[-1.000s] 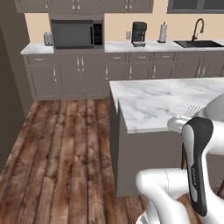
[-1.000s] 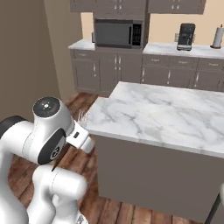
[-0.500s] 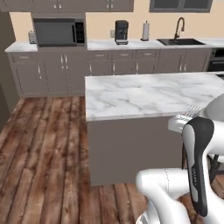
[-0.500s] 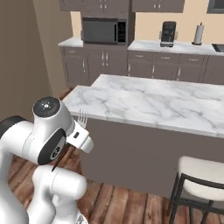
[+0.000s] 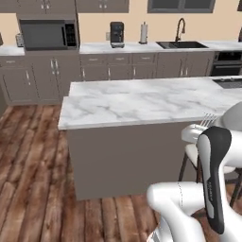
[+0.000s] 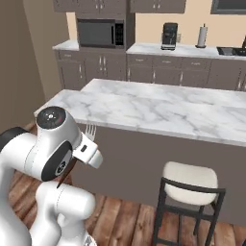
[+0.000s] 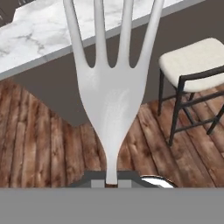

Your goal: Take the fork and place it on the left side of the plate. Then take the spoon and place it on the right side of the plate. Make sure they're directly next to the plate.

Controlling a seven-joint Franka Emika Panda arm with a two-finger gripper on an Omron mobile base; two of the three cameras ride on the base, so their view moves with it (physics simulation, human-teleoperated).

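In your left base view, the fork (image 5: 208, 120) pokes its pale tines up just above the arm's white wrist at the right edge, in front of the marble counter (image 5: 142, 100) of the island. A stool (image 5: 198, 156) stands partly hidden behind the arm, and the microwave (image 5: 47, 34), coffee maker (image 5: 116, 34) and sink (image 5: 182, 44) line the back wall.

In your right base view, the fork (image 6: 90, 129) rises beside the arm's round joint at lower left, tines up, near the counter's (image 6: 158, 110) left corner. The cushioned stool (image 6: 190, 185) stands on the wooden floor (image 6: 125, 226) before the island.

In your hand view, the pincer (image 7: 112, 183) is closed on the fork (image 7: 111, 94) at the top of its handle; its four tines reach up across the counter edge (image 7: 39, 33), with the stool (image 7: 194, 74) at right.
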